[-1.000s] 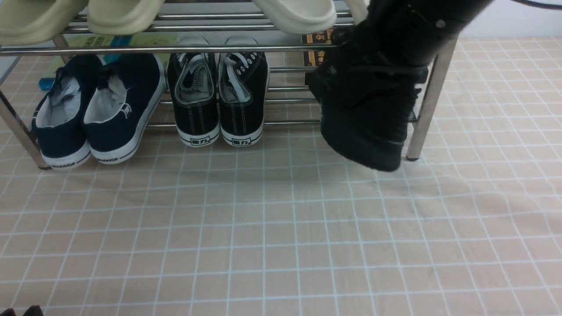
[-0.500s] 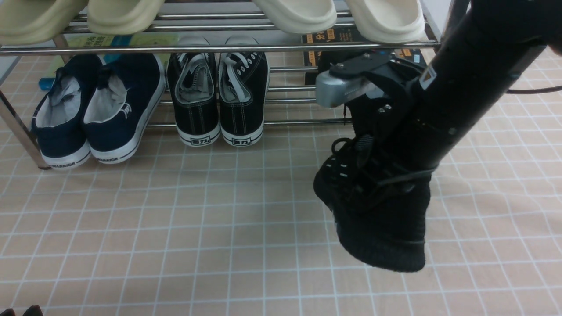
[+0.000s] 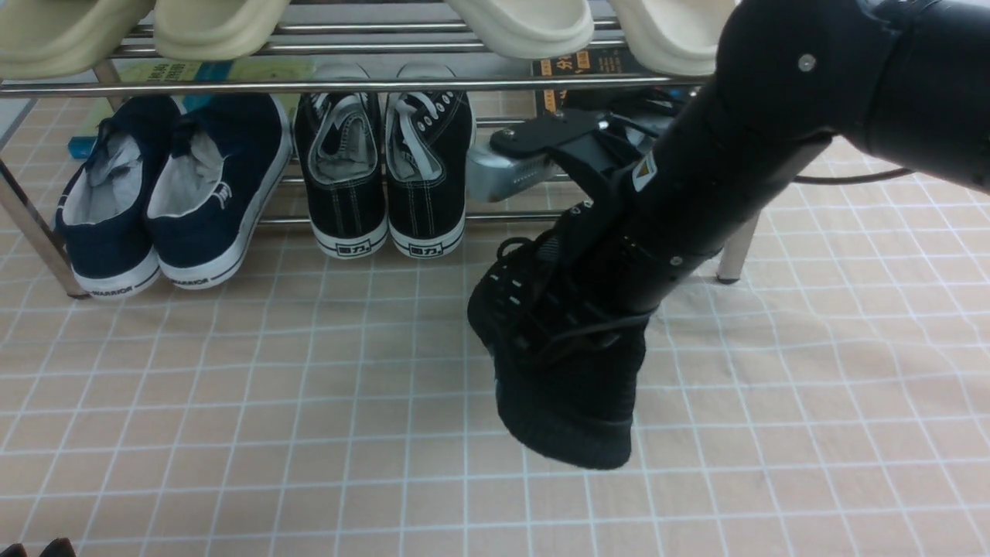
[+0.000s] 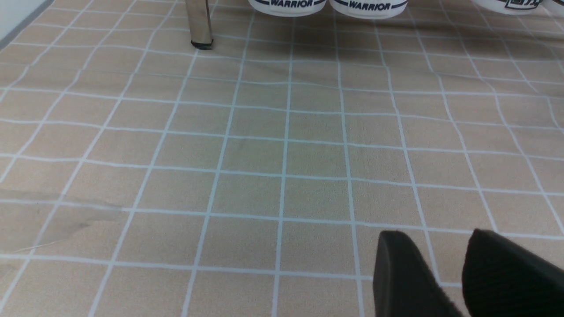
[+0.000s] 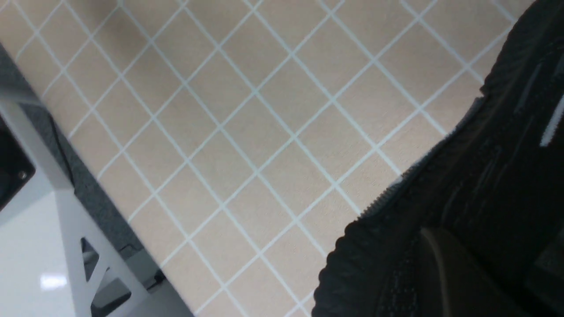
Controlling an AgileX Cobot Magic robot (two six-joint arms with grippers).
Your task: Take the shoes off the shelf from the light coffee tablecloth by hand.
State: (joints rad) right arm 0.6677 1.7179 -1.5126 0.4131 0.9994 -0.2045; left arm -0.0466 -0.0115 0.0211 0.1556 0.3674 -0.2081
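Black knit footwear hangs toe-down over the light coffee tablecloth (image 3: 309,433), in front of the chrome shelf (image 3: 309,87) and off it. My right gripper (image 3: 599,255) is shut on the footwear at the collar, its jaws mostly hidden in the knit. In the right wrist view the footwear fills the corner around the gripper (image 5: 489,264), above the cloth (image 5: 264,132). I cannot tell whether it is one shoe or two. My left gripper (image 4: 440,268) is open and empty just above the cloth (image 4: 264,154); its tips show at the front view's bottom left corner (image 3: 39,548).
Navy white-soled slip-ons (image 3: 170,193) and black canvas sneakers (image 3: 383,170) stand on the lower tier. Cream slippers (image 3: 518,27) lie on the upper tier. The shelf's right leg (image 3: 735,247) stands behind my right arm; a shelf leg (image 4: 198,22) shows in the left wrist view. The table edge (image 5: 88,211) shows in the right wrist view.
My right arm has carried the black footwear from the shelf's right end forward, down and to the left, out over the tablecloth. The left gripper has not moved.
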